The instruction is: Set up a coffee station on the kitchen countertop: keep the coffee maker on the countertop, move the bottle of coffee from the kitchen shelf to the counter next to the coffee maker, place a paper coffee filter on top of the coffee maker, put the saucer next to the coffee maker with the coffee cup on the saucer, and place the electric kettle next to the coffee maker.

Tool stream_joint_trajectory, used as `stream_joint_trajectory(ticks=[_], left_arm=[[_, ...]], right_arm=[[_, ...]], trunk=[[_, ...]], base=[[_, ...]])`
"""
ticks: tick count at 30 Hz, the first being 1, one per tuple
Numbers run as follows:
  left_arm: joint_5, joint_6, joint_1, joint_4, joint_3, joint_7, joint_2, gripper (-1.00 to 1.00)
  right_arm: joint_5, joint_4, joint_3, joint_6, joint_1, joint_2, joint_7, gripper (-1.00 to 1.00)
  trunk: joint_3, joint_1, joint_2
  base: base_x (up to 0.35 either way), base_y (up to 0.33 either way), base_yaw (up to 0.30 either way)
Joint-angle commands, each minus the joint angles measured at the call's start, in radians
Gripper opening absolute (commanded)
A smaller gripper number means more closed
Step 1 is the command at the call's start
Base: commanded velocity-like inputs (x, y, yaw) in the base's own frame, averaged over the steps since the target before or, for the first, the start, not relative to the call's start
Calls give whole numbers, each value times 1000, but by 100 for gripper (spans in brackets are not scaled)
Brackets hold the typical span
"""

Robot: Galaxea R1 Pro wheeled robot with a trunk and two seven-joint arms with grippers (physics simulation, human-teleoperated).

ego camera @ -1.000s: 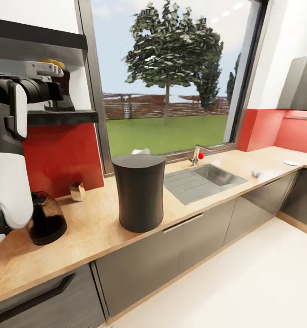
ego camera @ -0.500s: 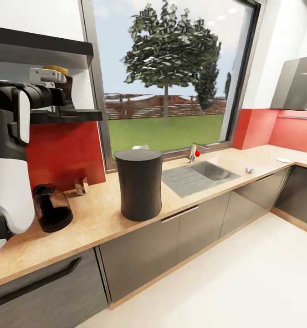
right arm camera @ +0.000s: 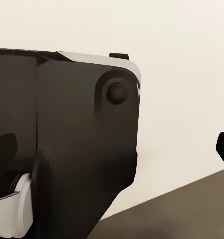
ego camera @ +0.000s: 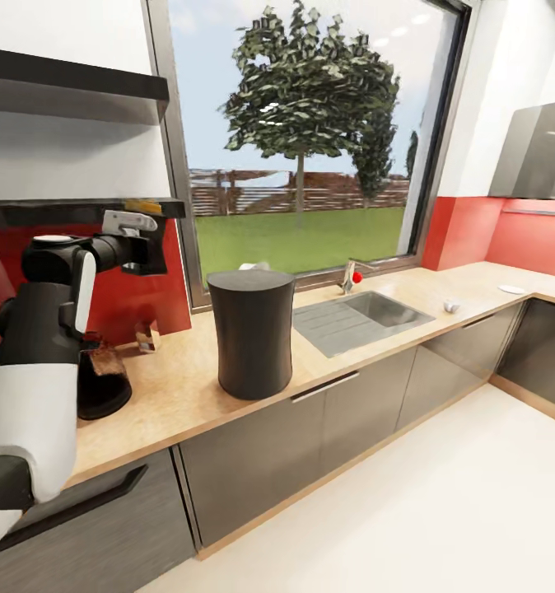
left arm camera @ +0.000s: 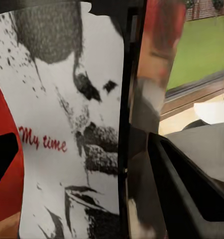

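Change: a second ago the left gripper (ego camera: 150, 247) was up at the kitchen shelf (ego camera: 80, 210) in the upper left of the head frame, around the yellow cap; by this moment it had come down below the shelf edge, in front of the red backsplash (ego camera: 137, 288).
Bottle of coffee: the bottle of coffee (left arm camera: 67, 129) sat pressed between the left fingers (left arm camera: 186, 184), its white label reading "My time" close against the left wrist lens; in the head view its yellow cap peeked just above the gripper at the left-centre of the frame.
Left tool: gripping the jar with fingers wide apart, carrying it clear of the shelf.
Right tool: the right wrist view showed dark robot housing against a pale wall and what may be dark finger tips at its edges; whether that gripper was wide or narrow could not be told.
Coffee maker: the coffee maker (ego camera: 252, 333) stood upright on the countertop (ego camera: 179, 387) at frame centre, with the paper coffee filter (ego camera: 254, 266) a pale scrap at its top rear edge.
Kettle: the electric kettle (ego camera: 103, 379) stood at lower left, partly hidden by the left arm.
Far items: the coffee cup (ego camera: 451, 305) and the saucer (ego camera: 511, 289) lay well apart at the right end of the counter, past the sink (ego camera: 360, 317).
Meaning: the jar was off the shelf; judged next was setting it down just beside the coffee maker.
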Motion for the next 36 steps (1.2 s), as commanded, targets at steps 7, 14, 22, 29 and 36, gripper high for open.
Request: stream_joint_trajectory(ticks=[7, 14, 22, 29, 36], left_arm=[[-15, 2, 14, -3, 1, -9, -15, -100], [-15, 2, 16, -3, 3, -8, -16, -100], [-15, -2, 79, 0, 2, -11, -16, -100], [-15, -166, 247, 1, 3, -6, -39, -100], [-18, -360, 419, 6, 8, 12, -102, -100]], right_arm=[[-10, 1, 9, -3, -1, 0, -3, 100], [-10, 0, 9, -3, -1, 0, -3, 100], [-10, 0, 9, -3, -1, 0, -3, 100], [-10, 1, 9, -4, -1, 0, -3, 100], [-10, 1, 9, -4, -1, -1, -3, 100]], trunk=[[-1, 0, -2], [-1, 0, -2], [-1, 0, -2], [-1, 0, -2], [-1, 0, -2]], base=[[-44, 0, 0], [-197, 0, 0], [-22, 0, 0], [-1, 0, 0], [0, 0, 0]])
